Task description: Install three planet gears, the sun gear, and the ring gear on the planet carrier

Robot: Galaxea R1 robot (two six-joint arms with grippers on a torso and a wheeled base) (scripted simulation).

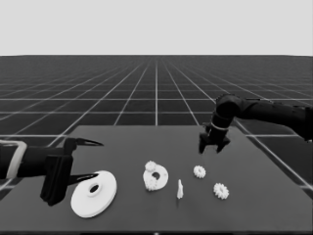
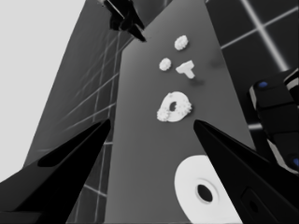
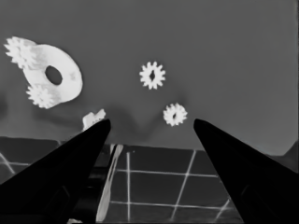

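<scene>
Over the far right of the surface (image 1: 274,196) my right claw (image 1: 213,147) hangs released, grasping nothing. Nearer the middle lies the smaller round part (image 1: 156,176) with two gears (image 1: 150,166) on it; two loose gears (image 1: 199,171) lie to its right, beside the thin white piece (image 1: 180,189). My left claw (image 1: 90,159) waits spread wide at the left end over the larger round part (image 1: 94,193).

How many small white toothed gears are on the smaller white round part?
Two. The smaller white round part carries two small white toothed gears at its rim; two more gears lie loose on the dark table.
</scene>
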